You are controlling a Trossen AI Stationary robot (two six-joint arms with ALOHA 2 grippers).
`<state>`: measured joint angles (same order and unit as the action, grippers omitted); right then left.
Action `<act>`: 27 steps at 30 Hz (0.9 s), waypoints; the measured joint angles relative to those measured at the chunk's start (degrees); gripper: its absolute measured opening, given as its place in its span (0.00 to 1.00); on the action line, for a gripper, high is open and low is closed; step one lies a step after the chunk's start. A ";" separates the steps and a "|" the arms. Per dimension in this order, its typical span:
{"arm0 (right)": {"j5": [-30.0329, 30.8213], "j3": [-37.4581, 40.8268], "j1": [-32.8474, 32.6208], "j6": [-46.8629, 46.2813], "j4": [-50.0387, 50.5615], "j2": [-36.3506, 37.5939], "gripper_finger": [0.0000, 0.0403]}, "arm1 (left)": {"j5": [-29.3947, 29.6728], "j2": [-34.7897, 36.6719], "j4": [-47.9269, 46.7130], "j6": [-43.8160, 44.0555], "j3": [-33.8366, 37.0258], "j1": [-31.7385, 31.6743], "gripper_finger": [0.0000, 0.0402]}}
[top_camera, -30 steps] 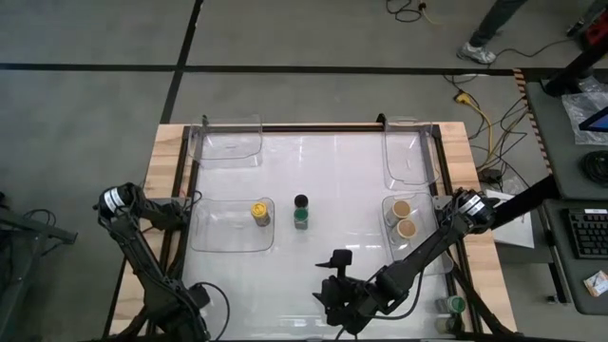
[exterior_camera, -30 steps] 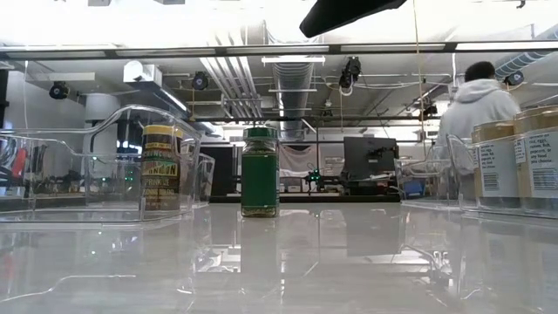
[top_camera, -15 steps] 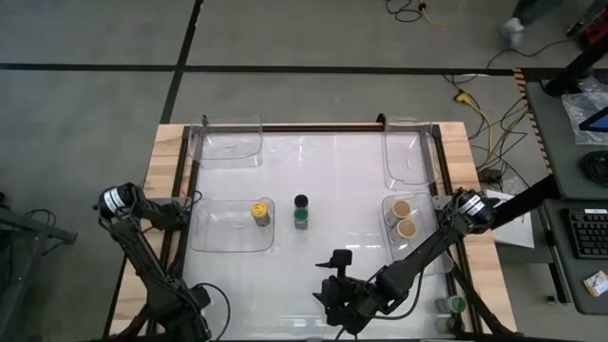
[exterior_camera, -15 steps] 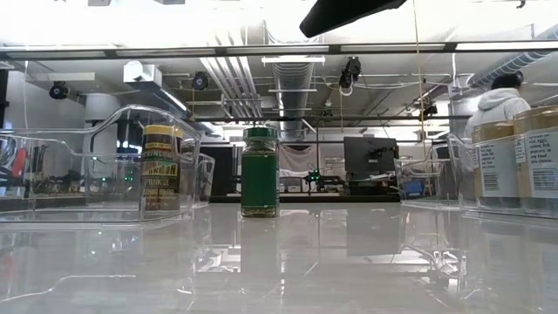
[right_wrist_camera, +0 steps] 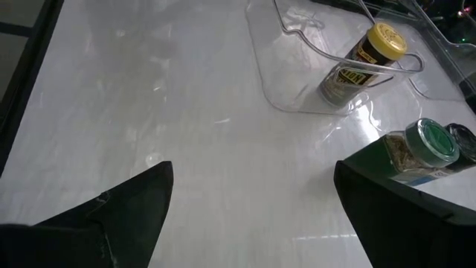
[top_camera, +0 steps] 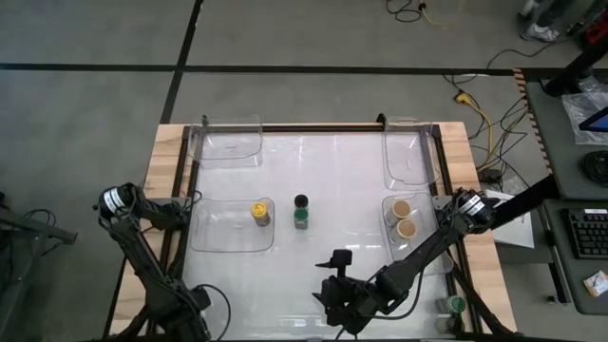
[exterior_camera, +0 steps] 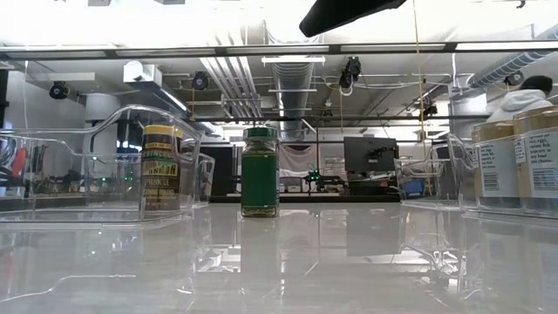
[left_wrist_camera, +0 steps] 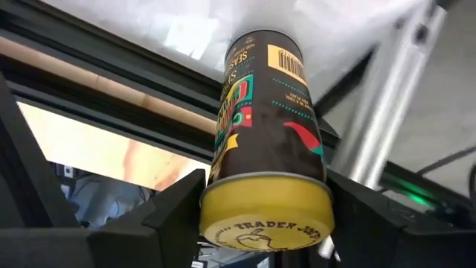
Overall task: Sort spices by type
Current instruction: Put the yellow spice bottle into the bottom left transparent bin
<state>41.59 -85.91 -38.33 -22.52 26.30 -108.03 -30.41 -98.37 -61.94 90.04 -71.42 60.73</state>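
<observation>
Yellow-lidded jar point(left_wrist_camera: 264, 156) is pinched between the fingers of the left end effector point(left_wrist_camera: 266, 216) at the desk's left edge, its long axis running straight out from the fingers, lid nearest the wrist. The matching yellow jar point(top_camera: 258, 211) in the near-left tray point(top_camera: 220, 237) lies to its right, farther from this arm. The right end effector point(right_wrist_camera: 253, 201) hangs spread wide over the near middle of the desk point(top_camera: 342, 190).

White table point(top_camera: 323, 180) carries four clear trays point(top_camera: 231, 226), at 10, 2, 8 and 4 o'clock. Green-lidded jar point(top_camera: 301, 218) and black-lidded jar point(top_camera: 301, 202) stand near centre, touching.
</observation>
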 joint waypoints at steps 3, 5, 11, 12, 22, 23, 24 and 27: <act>0.01 0.00 0.12 0.01 -0.01 0.00 0.90 | -0.01 0.00 -2.17 -1.94 -2.24 -0.11 0.57; -0.01 0.00 0.24 0.02 -0.04 0.00 0.90 | 0.42 0.00 -5.27 -3.49 -4.17 -0.47 0.57; 0.01 0.00 0.50 0.01 -0.07 0.00 0.90 | 13.43 0.00 -12.41 -11.44 -12.91 -2.87 0.57; 0.01 0.00 0.50 0.03 -0.07 0.00 0.90 | 17.70 0.00 -12.98 -13.37 -14.82 -3.46 0.57; 0.00 0.12 0.48 0.11 0.20 0.00 0.90 | 52.32 0.00 -20.85 -46.18 -24.15 -5.27 0.57; 0.01 0.19 0.48 0.11 0.24 0.00 0.90 | 53.98 0.00 -21.25 -50.20 -24.11 -5.35 0.57; 0.01 0.27 0.48 0.11 0.24 0.00 0.90 | 55.37 0.00 -21.66 -54.08 -23.90 -5.44 0.57; 0.01 0.63 0.48 0.07 0.23 0.00 0.90 | 60.57 0.00 -23.68 -61.21 -22.25 -5.68 0.57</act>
<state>41.60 -85.28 -37.85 -22.46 26.54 -108.03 30.16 -98.37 -85.62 28.83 -93.67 55.05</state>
